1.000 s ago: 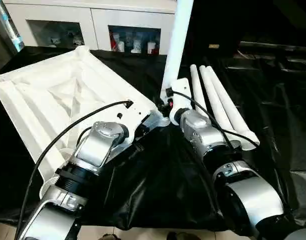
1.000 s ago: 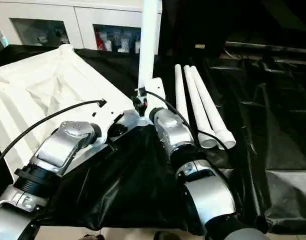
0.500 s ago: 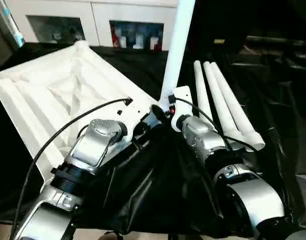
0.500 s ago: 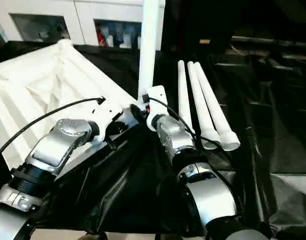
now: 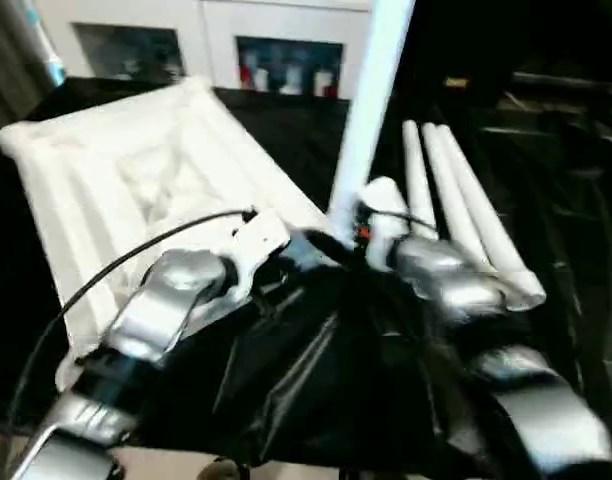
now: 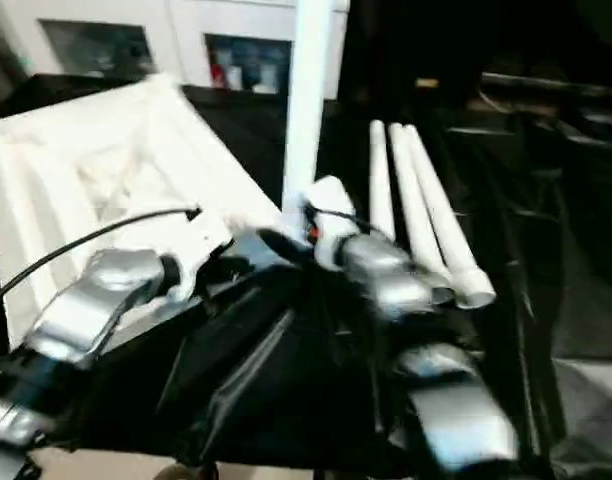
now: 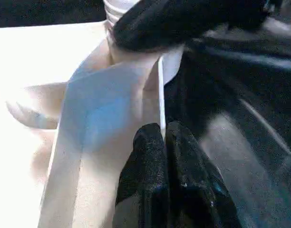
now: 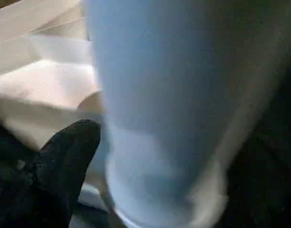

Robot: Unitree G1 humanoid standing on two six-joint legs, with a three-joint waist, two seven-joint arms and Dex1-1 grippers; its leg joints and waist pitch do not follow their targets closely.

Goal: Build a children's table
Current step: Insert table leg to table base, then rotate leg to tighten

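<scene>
The children's table top (image 5: 136,180) lies upside down on black cloth, white and ribbed. One white leg (image 5: 371,110) stands upright in its near right corner socket. Three more legs (image 5: 466,220) lie side by side on the cloth to the right. My left gripper (image 7: 163,130) is shut, its tips pressed on the top's edge right beside that socket. My right gripper (image 5: 351,238) is at the foot of the upright leg (image 8: 155,118). It is open, and one finger (image 8: 69,156) stands a little off the leg's side.
A white cabinet (image 5: 216,40) with glass-fronted compartments stands behind the work. Black cloth (image 5: 316,380) covers the surface and bunches up in front of my arms. A black cable (image 5: 136,260) runs over my left forearm.
The camera has swung, so the whole picture has shifted. My right gripper has loosened from the upright leg. The leg still stands in its socket, and my left gripper stays at the corner.
</scene>
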